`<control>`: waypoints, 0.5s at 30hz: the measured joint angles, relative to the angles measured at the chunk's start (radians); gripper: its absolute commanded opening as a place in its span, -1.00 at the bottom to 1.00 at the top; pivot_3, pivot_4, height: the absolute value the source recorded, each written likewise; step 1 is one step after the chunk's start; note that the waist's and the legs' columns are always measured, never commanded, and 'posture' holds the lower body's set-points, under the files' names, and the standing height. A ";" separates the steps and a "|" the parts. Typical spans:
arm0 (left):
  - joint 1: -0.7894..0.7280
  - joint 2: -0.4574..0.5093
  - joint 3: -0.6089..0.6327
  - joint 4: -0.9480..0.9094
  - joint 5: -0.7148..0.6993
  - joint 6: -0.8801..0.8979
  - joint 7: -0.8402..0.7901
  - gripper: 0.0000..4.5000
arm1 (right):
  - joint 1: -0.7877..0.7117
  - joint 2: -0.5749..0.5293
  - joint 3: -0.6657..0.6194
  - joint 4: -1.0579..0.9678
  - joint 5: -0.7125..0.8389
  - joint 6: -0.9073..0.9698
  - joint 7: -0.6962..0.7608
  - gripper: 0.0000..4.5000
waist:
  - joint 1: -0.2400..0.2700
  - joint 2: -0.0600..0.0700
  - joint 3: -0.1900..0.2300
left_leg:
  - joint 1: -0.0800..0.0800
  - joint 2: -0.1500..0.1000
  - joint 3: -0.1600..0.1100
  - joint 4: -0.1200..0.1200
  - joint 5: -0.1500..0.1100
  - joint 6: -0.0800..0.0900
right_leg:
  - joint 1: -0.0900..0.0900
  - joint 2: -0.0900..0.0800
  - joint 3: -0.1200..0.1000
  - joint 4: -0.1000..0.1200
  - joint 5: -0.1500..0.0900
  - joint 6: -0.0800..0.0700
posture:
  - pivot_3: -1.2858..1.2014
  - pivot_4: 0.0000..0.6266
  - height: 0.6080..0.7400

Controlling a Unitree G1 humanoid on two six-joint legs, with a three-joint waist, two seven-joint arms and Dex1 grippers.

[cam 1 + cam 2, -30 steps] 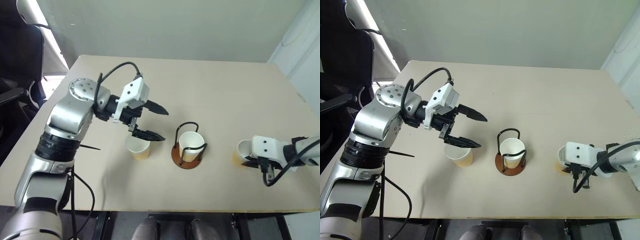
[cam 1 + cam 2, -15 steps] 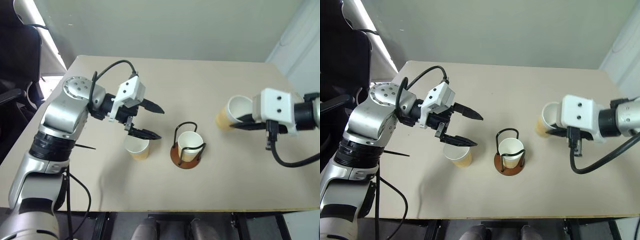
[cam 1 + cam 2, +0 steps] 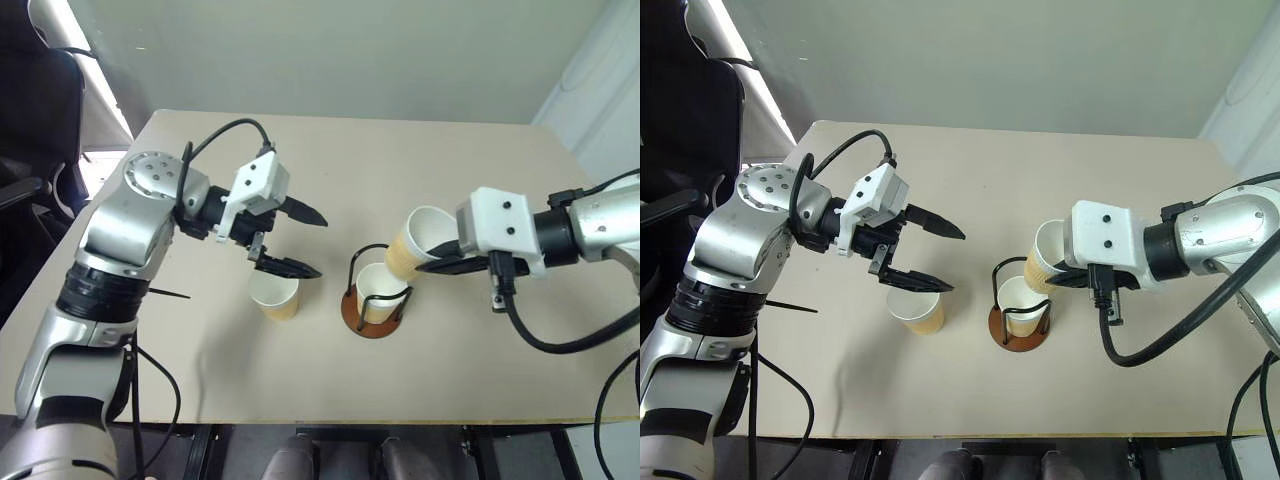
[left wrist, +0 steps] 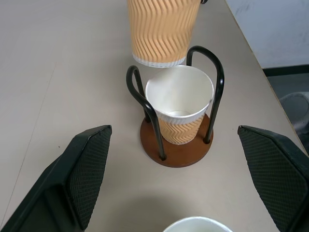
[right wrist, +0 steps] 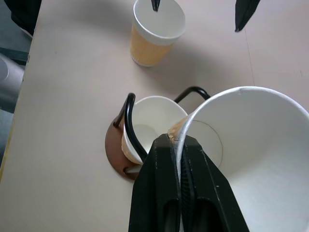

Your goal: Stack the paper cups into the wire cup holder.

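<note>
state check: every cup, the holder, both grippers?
Held cup: in the air, tilted, above the holder, rim pinched.
Cup in holder: upright, seated.
Third cup: upright on table, free.
Holder: upright, one cup inside.
Left gripper: open, empty, above third cup.
Right gripper: shut on held cup.

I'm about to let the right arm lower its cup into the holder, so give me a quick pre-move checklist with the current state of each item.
1. Right gripper pinching the carried cup by its rim: ok.
2. Carried cup above the holder: ok, though tilted.
3. Cup in the holder upright, mouth open: ok.
4. Carried cup centred over it: not ok, it sits off to one side.
5. Left gripper open and clear of the holder: ok.
6. Third cup standing apart on the table: ok.
</note>
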 measured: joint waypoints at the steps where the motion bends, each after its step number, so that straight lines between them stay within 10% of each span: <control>1: 0.000 0.000 0.000 0.000 0.000 0.000 0.000 1.00 | -0.001 0.007 0.006 -0.002 0.000 0.001 0.000 -0.99 | 0.000 0.000 0.000 | 0.000 0.000 0.000 0.000 0.000 0.000 | 0.000 0.000 0.000 0.000 0.000 0.000 | 0.03 -0.52 1.00; 15: -0.001 -0.010 0.000 0.010 0.016 -0.005 -0.002 1.00 | 0.027 0.037 0.082 -0.019 -0.023 -0.012 -0.002 -0.99 | 0.000 0.000 0.000 | 0.000 0.000 0.000 0.000 0.000 0.000 | 0.000 0.000 0.000 0.000 0.000 0.000 | 0.03 -0.52 1.00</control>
